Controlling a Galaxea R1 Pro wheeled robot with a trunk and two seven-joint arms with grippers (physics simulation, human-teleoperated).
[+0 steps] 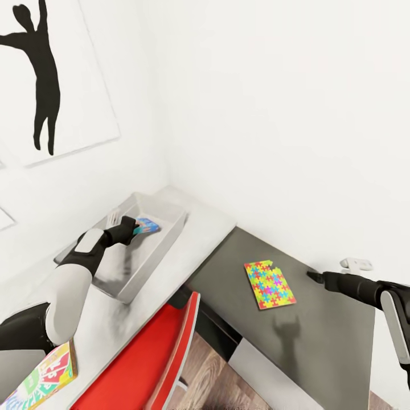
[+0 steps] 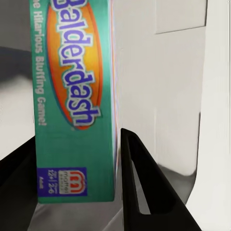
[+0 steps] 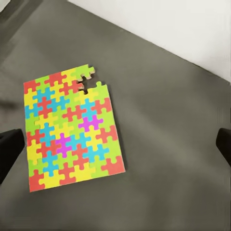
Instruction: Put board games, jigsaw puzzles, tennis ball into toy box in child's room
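Left gripper (image 1: 135,229) closed on a Balderdash board game (image 2: 74,101), the thin green printed box pinched edge-on between both dark fingers (image 2: 144,187) and held over the inside of the toy box (image 1: 171,230). Looks light and rigid, a flat carton with slick printed faces, so likely to slide if the pinch loosens; best released low over the tray floor, flat side down, to leave room for the rest.

Right gripper (image 1: 312,275) open, fingertips spread wide, hovering over the dark grey cabinet top (image 1: 319,341), with 1 jigsaw puzzle (image 3: 72,132) lying flat just ahead of it. Puzzle thin, probably flexible and possibly apt to shed pieces; 1 corner already shows a notch in the outline. No edge raised off the surface, so a straight-down pinch looks poor. Better judged: nudged toward the cabinet edge, then gripped across a long side, well in from the notched corner.

Farther out: toy box sitting on the table (image 1: 210,219) against the wall corner, red chair (image 1: 154,359) tucked below, and a SKIP-BO board game (image 1: 42,378) resting on the table's near end beside the left arm. Black silhouette picture (image 1: 42,74) on the wall above.
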